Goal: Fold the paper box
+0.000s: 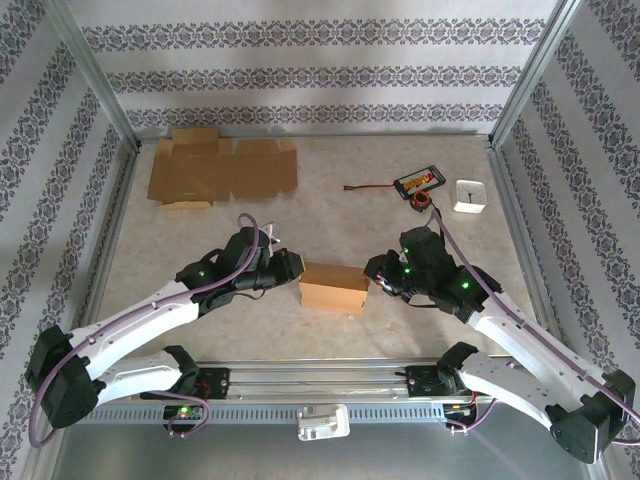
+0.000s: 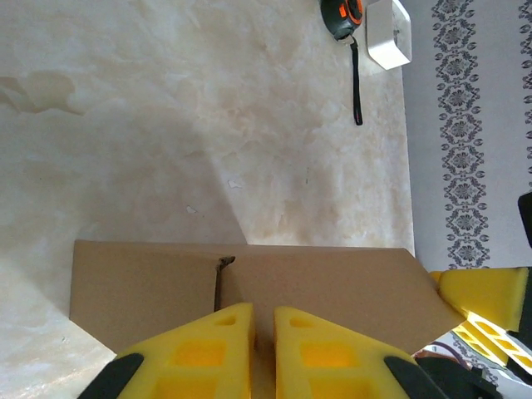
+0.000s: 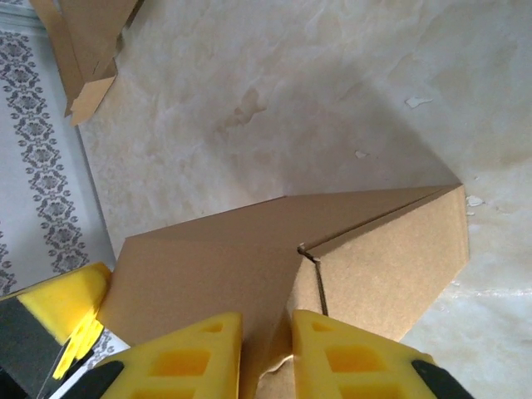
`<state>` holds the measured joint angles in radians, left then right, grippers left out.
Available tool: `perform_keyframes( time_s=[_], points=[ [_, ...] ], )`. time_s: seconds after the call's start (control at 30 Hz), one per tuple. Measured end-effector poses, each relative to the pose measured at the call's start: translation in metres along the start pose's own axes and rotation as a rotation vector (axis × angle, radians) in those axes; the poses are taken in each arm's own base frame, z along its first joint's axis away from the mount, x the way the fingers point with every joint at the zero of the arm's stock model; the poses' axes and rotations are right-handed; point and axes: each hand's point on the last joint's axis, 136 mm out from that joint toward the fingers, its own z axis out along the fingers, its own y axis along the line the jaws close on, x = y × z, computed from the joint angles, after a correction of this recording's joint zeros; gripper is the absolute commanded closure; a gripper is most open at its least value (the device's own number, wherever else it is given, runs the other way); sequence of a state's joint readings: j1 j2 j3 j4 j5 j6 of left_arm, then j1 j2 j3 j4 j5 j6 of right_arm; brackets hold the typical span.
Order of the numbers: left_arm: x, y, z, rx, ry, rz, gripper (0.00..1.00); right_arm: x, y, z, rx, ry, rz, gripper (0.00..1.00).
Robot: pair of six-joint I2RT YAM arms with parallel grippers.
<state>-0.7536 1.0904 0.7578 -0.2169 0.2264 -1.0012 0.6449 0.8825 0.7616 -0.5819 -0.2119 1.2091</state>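
The brown paper box [image 1: 333,287] stands folded up in the middle of the table, between my two arms. My left gripper [image 1: 297,272] meets its left end. In the left wrist view its yellow fingers [image 2: 223,332] sit almost together on a thin wall of the box [image 2: 332,283], so the left gripper [image 2: 263,309] is shut on it. My right gripper [image 1: 372,275] is closing on the right end. In the right wrist view the right gripper [image 3: 266,317] is closing on a cardboard edge of the box [image 3: 216,249] where the top panel meets the side.
A flat, unfolded cardboard blank [image 1: 222,168] lies at the back left. At the back right are a black device with a cable [image 1: 420,181], a black and orange tape measure [image 1: 421,201] and a small white box [image 1: 469,195]. Metal rails border the table.
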Motion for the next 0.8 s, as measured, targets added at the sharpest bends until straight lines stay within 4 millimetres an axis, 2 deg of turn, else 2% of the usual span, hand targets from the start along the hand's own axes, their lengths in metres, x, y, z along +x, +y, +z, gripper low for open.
perform_keyframes(
  time_s=[0.4,0.6,0.8],
  points=[
    [0.001,0.003,0.0,0.013,-0.02,0.014,0.9,0.0,-0.003,0.002,-0.001,-0.023,-0.035,0.87],
    [0.002,0.005,0.001,0.007,-0.02,0.039,0.89,0.002,-0.004,0.003,0.055,-0.02,-0.132,0.87],
    [0.012,0.013,0.003,0.005,-0.012,0.046,0.9,0.006,-0.01,0.006,0.115,-0.033,-0.244,0.85]
  ],
)
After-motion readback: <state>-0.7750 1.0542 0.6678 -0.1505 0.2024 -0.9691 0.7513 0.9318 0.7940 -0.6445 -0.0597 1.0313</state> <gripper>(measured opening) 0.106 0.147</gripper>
